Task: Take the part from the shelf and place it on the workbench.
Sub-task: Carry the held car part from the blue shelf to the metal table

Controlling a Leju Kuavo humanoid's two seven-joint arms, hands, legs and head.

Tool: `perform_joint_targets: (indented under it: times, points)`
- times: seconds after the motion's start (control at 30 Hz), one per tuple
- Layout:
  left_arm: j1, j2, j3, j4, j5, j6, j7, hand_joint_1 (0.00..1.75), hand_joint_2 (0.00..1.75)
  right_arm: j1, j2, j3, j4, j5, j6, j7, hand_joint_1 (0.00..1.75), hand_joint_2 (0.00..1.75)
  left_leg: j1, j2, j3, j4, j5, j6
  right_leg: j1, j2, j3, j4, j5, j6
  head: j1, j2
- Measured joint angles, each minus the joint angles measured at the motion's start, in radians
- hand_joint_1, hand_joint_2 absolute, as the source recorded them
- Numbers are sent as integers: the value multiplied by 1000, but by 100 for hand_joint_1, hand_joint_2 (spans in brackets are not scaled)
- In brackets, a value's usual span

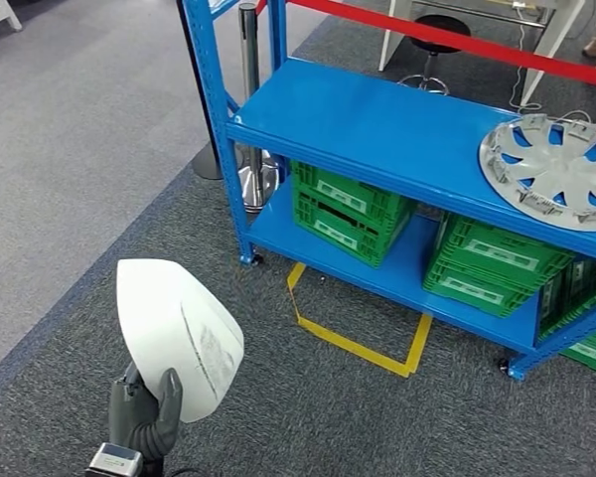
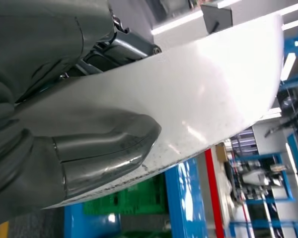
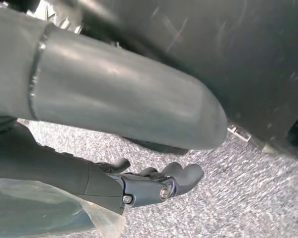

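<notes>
The part is a white, smooth, curved shell [image 1: 177,333], and my left hand [image 1: 141,412] grips its lower edge, holding it up over the carpet at the lower left of the head view. In the left wrist view the thumb [image 2: 102,148] presses on the shell's glossy white surface [image 2: 200,94], with darker fingers behind it. The blue shelf [image 1: 370,119] stands ahead and to the right, well apart from the part. My right hand [image 3: 113,109] hangs over the grey carpet, thumb and fingers [image 3: 159,183] apart, holding nothing.
A silver hubcap [image 1: 553,169] lies at the right end of the shelf top. Green crates [image 1: 348,209] [image 1: 490,263] sit on the lower level. Yellow tape [image 1: 355,343] marks the carpet before the shelf. A stanchion [image 1: 248,60] and red belt [image 1: 460,40] stand behind.
</notes>
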Motion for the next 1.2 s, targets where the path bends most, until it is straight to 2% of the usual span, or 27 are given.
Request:
perform_joint_targets:
  times: [0.07, 0.13, 0.17, 0.2, 0.23, 0.27, 0.3, 0.33, 0.37, 0.4, 0.43, 0.5, 0.53, 0.57, 0.63, 0.67, 0.7, 0.73, 0.77, 0.8, 0.87, 0.93, 1.0, 1.03, 1.1, 1.13, 1.2]
  points:
    - [-2, -1, 0, 0, 0, 1, 0, 175, 175, -1, 0, 0, 0, 0, 3, 0, 0, 0, 4, -21, -3, -7, 9, 14, -4, 51, -27, 56, -41, 10, 2, 0]
    - [-5, -2, -2, 0, -1, 1, -1, 175, 175, 1, 0, 0, 0, 1, 5, 1, 0, 0, 5, -42, -10, -7, 14, 21, -8, 107, -88, 187, -108, 15, 5, 0]
    - [-6, -2, -2, 0, -2, 1, -1, 175, 175, 3, 0, 0, 0, 1, 5, 1, 0, 0, 5, -54, -13, -6, 16, 23, -9, 116, -121, 254, -131, 16, 5, 0]
    - [-6, -2, -3, 1, -3, 1, -1, 175, 175, 4, 0, 0, 0, 1, 6, 1, 0, 0, 5, -66, -14, -5, 17, 24, -9, 119, -142, 296, -138, 17, 4, 0]
    - [-6, -2, -3, 1, -3, 1, -1, 175, 175, 3, 0, 0, 0, 1, 6, 1, 0, 0, 5, -79, -15, -3, 17, 24, -10, 121, -146, 300, -125, 17, 5, 0]
    - [-6, -2, -4, 1, -4, 2, -1, 175, 175, 3, 0, 0, 0, 1, 6, 1, 0, 0, 5, -94, -16, 0, 17, 23, -12, 124, -129, 260, -91, 17, 4, 0]
    - [-7, -2, -5, 1, -4, 2, -1, 175, 175, 2, 0, 0, 0, 1, 7, 1, 0, 0, 6, -107, -16, 3, 16, 22, -14, 136, -97, 190, -50, 16, 5, 0]
    - [-8, -2, -6, 1, -3, 2, -1, 175, 175, 2, 0, 0, 0, 2, 8, 1, 0, 0, 5, -121, -18, 7, 15, 19, -18, 165, -65, 118, -19, 16, 5, 0]
    - [-9, -2, -7, 1, -3, 2, -1, 175, 175, 3, 0, 0, 0, 3, 8, 1, 0, 0, 5, -134, -22, 13, 15, 14, -23, 192, -39, 62, -1, 15, 4, 0]
    - [-11, -2, -9, 1, -3, 1, -1, 175, 175, 3, 0, 0, 0, 4, 8, 1, 0, 0, 5, -146, -29, 17, 16, 7, -25, 214, -24, 30, 4, 14, 4, 0]
    - [-13, -2, -10, 1, -1, 0, -1, 175, 175, 3, 0, 0, 0, 5, 9, 1, 0, 0, 6, -157, -36, 20, 19, 0, -26, 225, -20, 23, -1, 13, 3, 0]
    - [-14, -2, -12, 1, 4, -2, -1, 175, 175, 2, 0, 0, 0, 8, 9, 0, 0, 0, 10, -177, -47, 23, 24, -12, -25, 202, -17, 20, 3, 5, 3, 0]
    - [-15, -1, -13, 1, 7, -3, -1, 175, 175, 2, 0, 0, 0, 10, 10, 0, 0, 0, 9, -168, -53, 33, 17, -17, -26, 188, -17, 19, 6, -1, 1, 0]
    - [-16, -1, -14, 1, 8, -3, -1, 175, 175, 2, 0, 0, 0, 11, 10, 0, 0, 0, 8, -147, -66, 61, -1, -22, -27, 171, -16, 16, 8, -7, -2, 0]
    - [-21, 0, -16, 0, 10, -4, -1, 175, 175, 3, 0, 0, 0, 14, 12, 1, 0, 0, 8, -89, -115, 171, -63, -31, -25, 137, -15, 14, 7, -15, -9, 0]
    - [-23, 0, -17, 0, 10, -5, -1, 175, 175, 4, 0, 0, 0, 16, 13, 2, 0, 0, 10, -73, -144, 239, -94, -36, -23, 118, -15, 14, 6, -17, -11, 0]
    - [-24, 0, -18, 0, 10, -6, -1, 175, 175, 5, 0, 0, 0, 17, 14, 2, 0, 0, 13, -66, -165, 287, -110, -38, -22, 101, -15, 14, 5, -18, -11, 0]
    - [-24, 0, -18, 0, 10, -6, -1, 175, 175, 4, -1, 0, 0, 19, 15, 3, 0, 0, 15, -62, -170, 304, -108, -40, -20, 84, -14, 14, 3, -19, -11, 0]
    - [-24, 1, -18, 0, 10, -7, -1, 175, 175, 3, -1, 0, 0, 20, 15, 4, 0, 0, 16, -58, -155, 282, -88, -40, -20, 69, -13, 15, 2, -18, -11, 0]
    - [-25, 1, -19, 0, 10, -7, -1, 175, 175, 2, -1, 0, 0, 20, 16, 4, 0, 0, 17, -49, -124, 225, -55, -38, -19, 56, -11, 15, 1, -17, -11, 0]
    - [-27, 1, -19, 0, 10, -6, -1, 175, 175, 0, 0, 0, 0, 21, 18, 5, 0, 0, 10, -5, -54, 91, -4, -30, -16, 34, -6, 16, -5, -12, -11, 0]
    - [-30, 1, -19, -1, 11, -6, -2, 175, 175, 0, -1, 0, 0, 21, 19, 5, 0, 0, 1, 23, -29, 31, 5, -19, -11, 13, -5, 17, -9, -4, -10, 0]
    - [-28, 1, -18, -4, 16, -7, -2, 175, 175, -4, -1, 0, 0, 20, 19, 6, 0, 0, 0, 5, -33, 26, 7, -8, -10, -6, -4, 16, -13, 6, -10, 0]
    - [-26, 1, -18, -7, 19, -9, -2, 175, 175, -6, -1, 0, 0, 20, 20, 6, 0, 0, 1, -6, -33, 22, 9, -1, -11, 2, -6, 21, -21, 11, -9, 0]
    - [-27, 0, -16, -13, 23, -14, -3, 175, 175, -8, -1, 0, 0, 20, 22, 7, 0, 0, 6, -27, -32, 15, 15, 12, -15, 55, -35, 83, -63, 19, -4, 0]
    - [-29, 0, -16, -14, 23, -16, -3, 175, 175, -8, -1, 0, 0, 19, 22, 7, 0, 0, 6, -38, -33, 15, 16, 15, -17, 87, -63, 145, -93, 20, 0, 0]
    - [-30, -1, -15, -15, 24, -19, -3, 175, 175, -6, -1, 0, 0, 19, 22, 8, 0, 0, 6, -61, -34, 15, 17, 20, -17, 115, -128, 274, -140, 21, 2, 0]
